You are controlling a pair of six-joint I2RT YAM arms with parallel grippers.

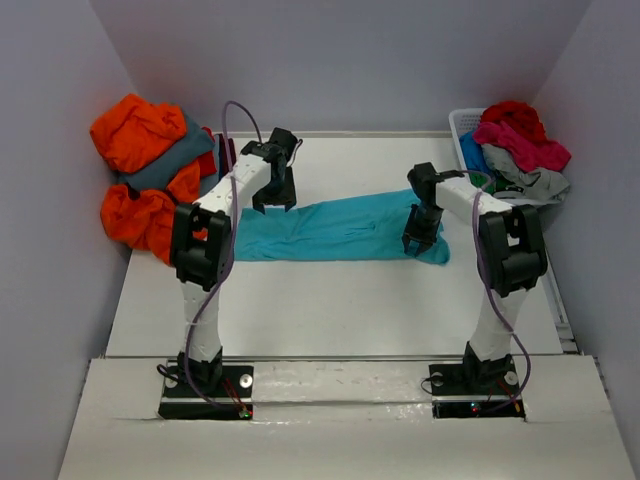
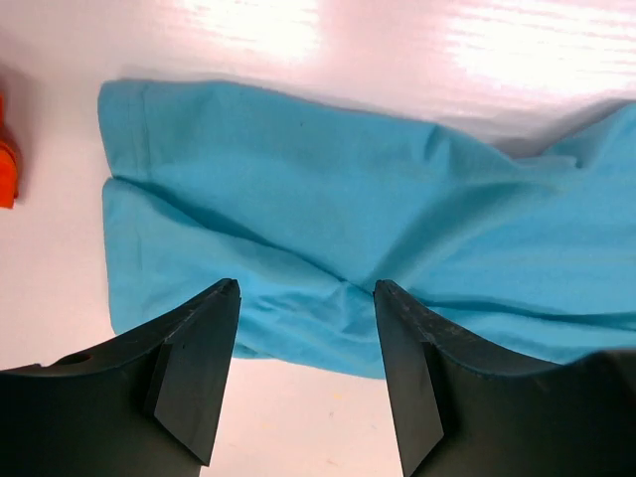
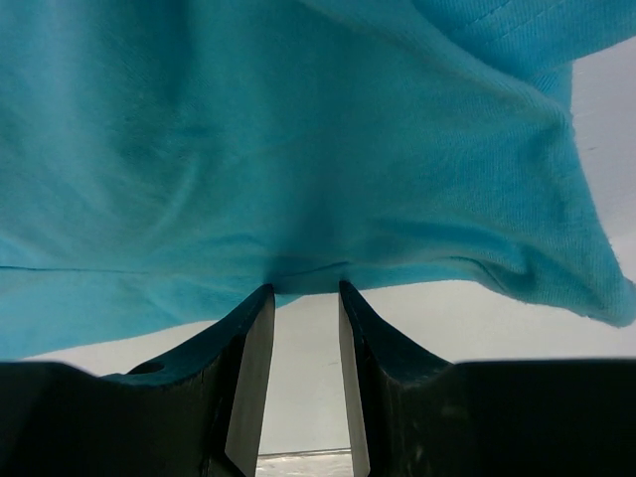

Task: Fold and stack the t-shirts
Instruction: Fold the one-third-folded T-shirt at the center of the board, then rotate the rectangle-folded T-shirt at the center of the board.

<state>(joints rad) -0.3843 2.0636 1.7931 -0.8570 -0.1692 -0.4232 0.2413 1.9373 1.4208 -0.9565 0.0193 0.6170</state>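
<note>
One shirt part-folded, none stacked.
Turquoise shirt (image 1: 340, 230) lies banded on the counter (image 1: 330, 300); left end effector (image 2: 306, 288) wide open, right end effector (image 3: 303, 288) narrowly open, both empty.

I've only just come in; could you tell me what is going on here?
Two robot arms are working on a turquoise t-shirt lying across the table as a long strip. The left hand hovers open over its left end; the right hand, also open, sits at the near edge of its right end. Other shirts wait at both sides.
</note>
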